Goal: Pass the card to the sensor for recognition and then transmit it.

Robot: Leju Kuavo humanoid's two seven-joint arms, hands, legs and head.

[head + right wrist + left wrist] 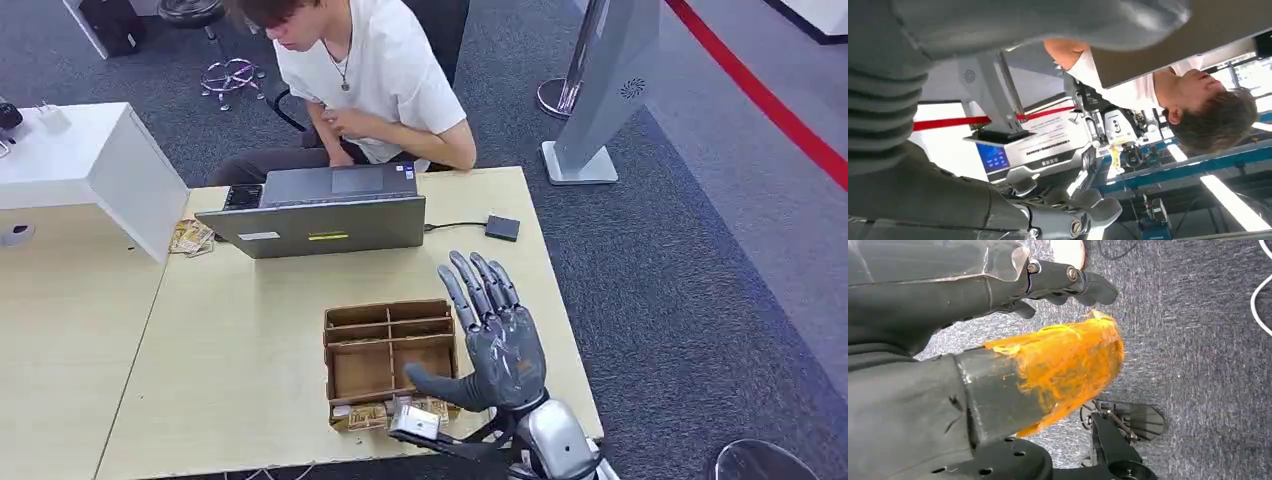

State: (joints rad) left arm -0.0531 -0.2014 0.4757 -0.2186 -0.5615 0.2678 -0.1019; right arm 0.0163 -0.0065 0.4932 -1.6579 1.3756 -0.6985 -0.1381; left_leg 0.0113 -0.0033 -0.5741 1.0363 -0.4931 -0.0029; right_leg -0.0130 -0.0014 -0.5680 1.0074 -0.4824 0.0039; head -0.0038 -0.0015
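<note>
Head view: right hand (497,345) fingers spread, empty, hiding box (385,355) edge; left hand (998,340) fingers' state unclear.

My right hand (497,345) looks like glossy grey plastic. The divided box (388,357) is matt brown cardboard. The table (250,330) is smooth pale wood.

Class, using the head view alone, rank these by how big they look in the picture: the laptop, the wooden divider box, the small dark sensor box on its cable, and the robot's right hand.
1. laptop
2. wooden divider box and right hand: they look alike, and the hand seems nearer the camera, so unranked
3. sensor box
</note>
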